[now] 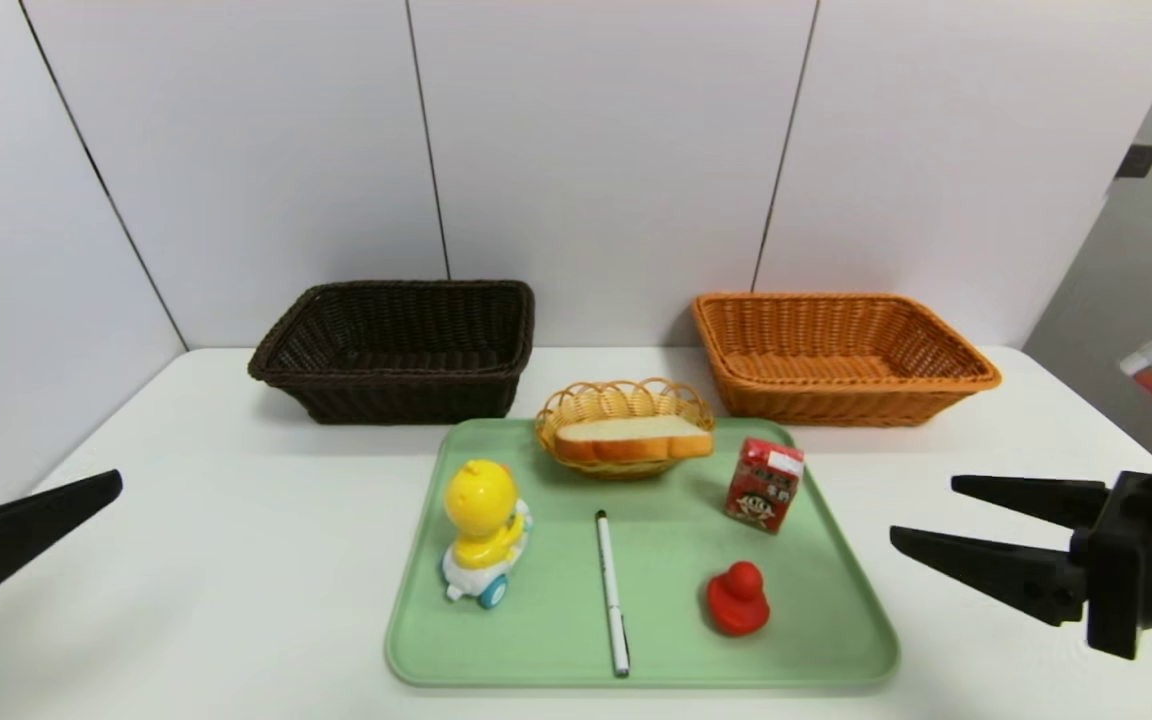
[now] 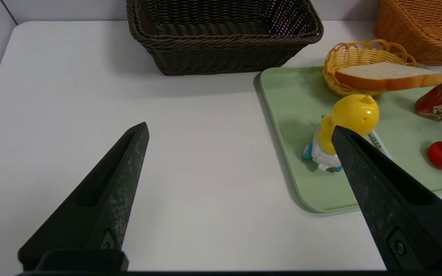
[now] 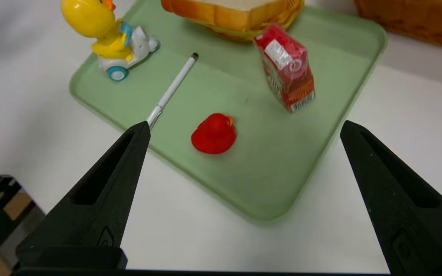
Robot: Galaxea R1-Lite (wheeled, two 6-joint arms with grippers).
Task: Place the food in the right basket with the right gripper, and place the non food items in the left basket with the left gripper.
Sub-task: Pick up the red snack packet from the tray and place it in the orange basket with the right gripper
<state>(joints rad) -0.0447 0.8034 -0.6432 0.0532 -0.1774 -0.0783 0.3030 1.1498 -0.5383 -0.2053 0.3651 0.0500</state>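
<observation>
Head view: the green tray [image 1: 836, 590] lies on the white table [image 1: 236, 560] and serves as landmark. On it stand the yellow chick toy [image 1: 481, 530] at left, the white pen [image 1: 612, 592] at centre, the red rubber duck [image 1: 737, 598] and red drink carton [image 1: 764, 485] at right, and the bread slice [image 1: 633, 438] in a small yellow basket [image 1: 624, 400] at the rear. Behind the tray sit the dark brown basket [image 1: 396, 345] to its left and the orange-tan basket [image 1: 841, 350] to its right. The left gripper [image 1: 46, 478] and right gripper [image 1: 921, 512] hover off either side of the tray. Left wrist view: fingers [image 2: 109, 191] wide, holding nothing, over bare table beside the tray. Right wrist view: fingers [image 3: 106, 191] wide, holding nothing, above the tray's near corner.
</observation>
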